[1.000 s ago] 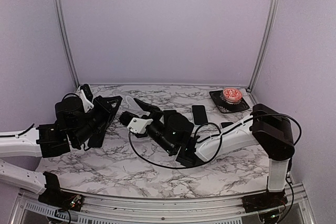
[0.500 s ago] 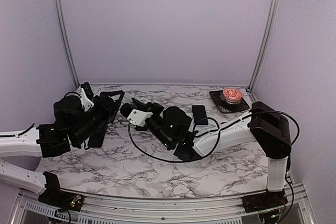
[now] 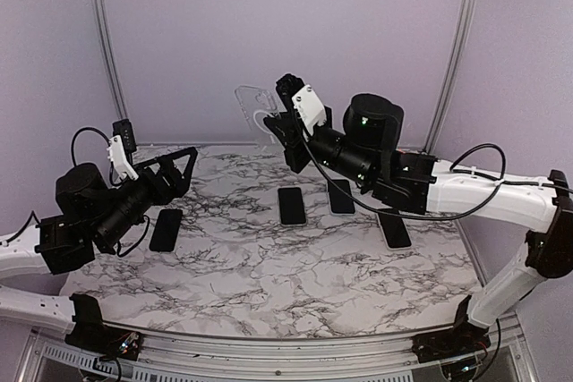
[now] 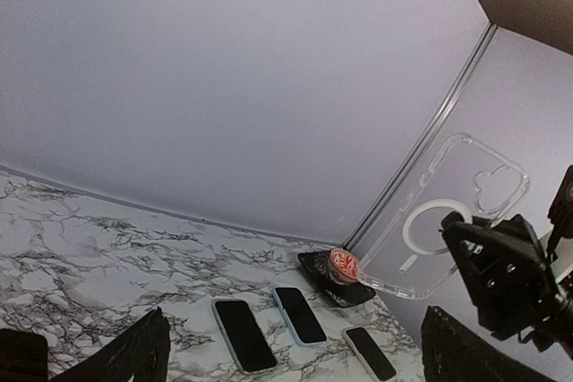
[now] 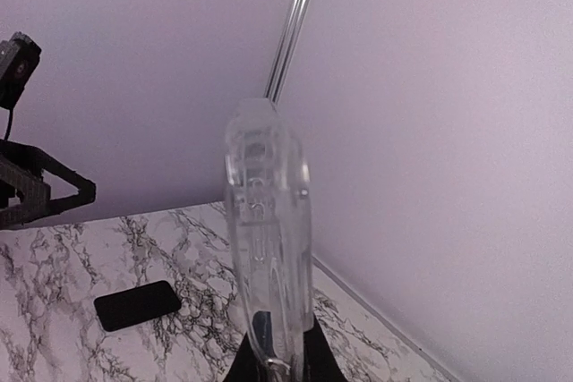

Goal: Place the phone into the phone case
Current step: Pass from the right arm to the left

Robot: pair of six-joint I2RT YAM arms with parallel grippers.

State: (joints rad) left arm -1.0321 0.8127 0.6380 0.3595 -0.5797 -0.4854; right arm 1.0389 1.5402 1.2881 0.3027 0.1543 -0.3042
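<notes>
Marble worktop point(image 3: 269, 292) lies under both my arms. My right pincer point(image 3: 281, 131) is clamped on one long side of the clear case point(image 3: 254, 114), holding it upright in the air over the far edge, I judge to keep it free for fitting. My left pincer point(image 3: 183, 170) hangs spread and empty by the left edge, a phone point(image 3: 166, 229) flat just beneath it. Three other phones point(image 3: 291, 206) lie toward the right edge; which is meant I cannot tell. A dish point(image 4: 344, 266) sits in the far right corner, out of the way.

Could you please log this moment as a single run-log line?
right gripper: shut on clear phone case, held aloft | left gripper: open, empty | four phones: flat on table | insertion: not started
</notes>
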